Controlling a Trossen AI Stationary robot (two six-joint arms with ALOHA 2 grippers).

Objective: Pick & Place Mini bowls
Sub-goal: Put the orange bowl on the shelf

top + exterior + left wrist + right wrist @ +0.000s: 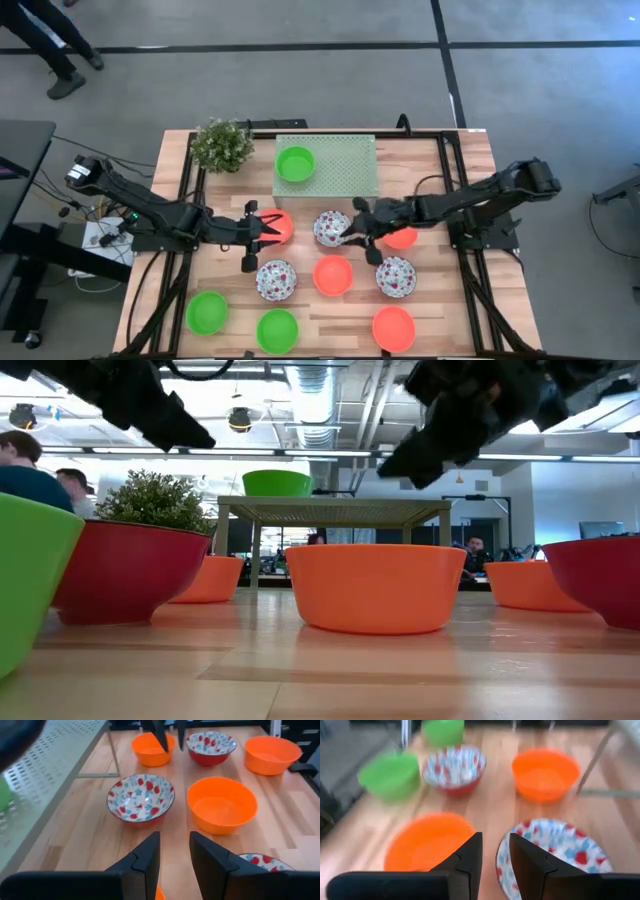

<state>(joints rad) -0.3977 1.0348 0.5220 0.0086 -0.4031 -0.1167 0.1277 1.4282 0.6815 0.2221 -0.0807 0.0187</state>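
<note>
Several mini bowls stand on the wooden table. One green bowl [295,163] sits on the pale green stand [350,170]. My left gripper [265,228] hovers open and empty over an orange bowl [281,227], whose rim shows below the fingers in the left wrist view [159,895]. My right gripper [352,230] hovers open and empty at the right edge of a floral bowl [328,228], whose rim lies under the gap in the right wrist view [555,850]. Another orange bowl [403,238] lies partly under the right arm. In the low view both grippers [160,415] [440,435] are well above the bowls.
In the near rows stand floral bowls [276,279] [396,276], orange bowls [333,275] [393,328] and green bowls [207,312] [277,330]. A small bushy plant [222,145] stands at the far left. People stand beyond the table [25,475].
</note>
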